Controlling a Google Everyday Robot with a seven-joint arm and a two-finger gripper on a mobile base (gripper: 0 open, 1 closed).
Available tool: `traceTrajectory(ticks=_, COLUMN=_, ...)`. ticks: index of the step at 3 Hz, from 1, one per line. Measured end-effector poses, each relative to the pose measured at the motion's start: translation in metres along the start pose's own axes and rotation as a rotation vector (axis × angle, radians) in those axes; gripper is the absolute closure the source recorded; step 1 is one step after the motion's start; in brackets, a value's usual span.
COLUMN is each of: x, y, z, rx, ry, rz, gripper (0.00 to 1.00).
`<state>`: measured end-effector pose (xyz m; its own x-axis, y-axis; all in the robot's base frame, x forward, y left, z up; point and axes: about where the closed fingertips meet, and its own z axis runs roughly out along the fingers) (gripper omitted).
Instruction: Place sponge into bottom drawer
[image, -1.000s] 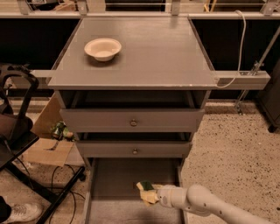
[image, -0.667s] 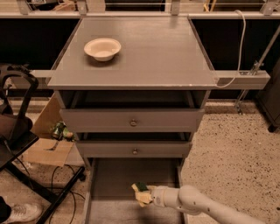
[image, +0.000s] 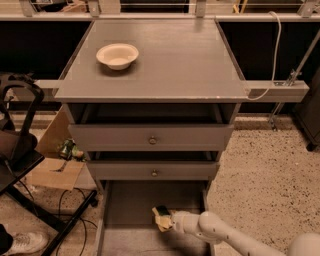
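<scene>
The bottom drawer (image: 129, 204) stood pulled out below the table (image: 170, 65); over its grey floor my tool (image: 169, 222) was clamped on the sponge (image: 161, 216).

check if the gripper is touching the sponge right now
Touching. The camera view shows the gripper holding the sponge at its tip, with no gap between them, over the open bottom drawer.

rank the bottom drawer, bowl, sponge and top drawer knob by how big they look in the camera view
1. bottom drawer
2. bowl
3. sponge, held by the gripper over the drawer's floor
4. top drawer knob
</scene>
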<state>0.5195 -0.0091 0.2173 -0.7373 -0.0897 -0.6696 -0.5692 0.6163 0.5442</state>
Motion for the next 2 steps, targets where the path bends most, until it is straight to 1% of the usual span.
traceTrajectory(ticks=1, x=0.0008, y=-0.0062, z=0.0031, rx=0.008, ry=-0.005, rz=0.004, gripper=0.78)
traceTrajectory(ticks=2, x=0.0009, y=-0.0062, z=0.0032, rx=0.008, ry=-0.005, rz=0.004, gripper=0.53)
